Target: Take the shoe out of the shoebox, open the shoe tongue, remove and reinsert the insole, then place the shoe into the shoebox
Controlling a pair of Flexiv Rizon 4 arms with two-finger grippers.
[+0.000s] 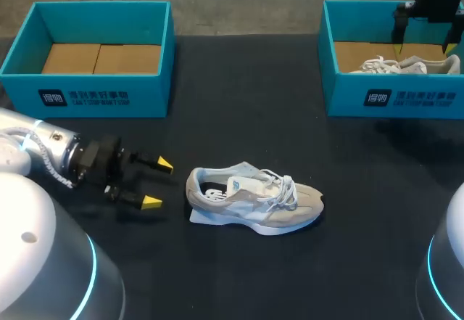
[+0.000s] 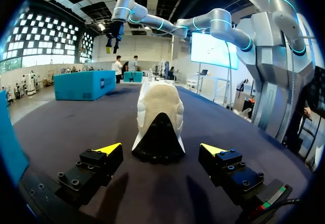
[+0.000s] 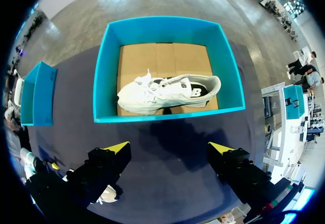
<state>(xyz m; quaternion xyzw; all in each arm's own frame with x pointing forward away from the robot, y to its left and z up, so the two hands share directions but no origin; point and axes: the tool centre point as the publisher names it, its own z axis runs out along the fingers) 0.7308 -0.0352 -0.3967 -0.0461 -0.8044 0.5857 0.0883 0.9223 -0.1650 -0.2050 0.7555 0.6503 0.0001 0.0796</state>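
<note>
Both left fingers (image 1: 152,202) and right fingers (image 3: 117,148) gape apart; the left pair should close squarely on the heel of the shoe (image 1: 254,198) on the counter (image 1: 290,276).

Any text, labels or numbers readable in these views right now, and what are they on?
Left shoebox front: white logo and two lines of print, too small to read.
Right shoebox front: same print, too blurred.
Shoe on the table: blue tongue label, unreadable.
Shoe in the right shoebox: dark side mark, not legible.
No readable numbers.
</note>
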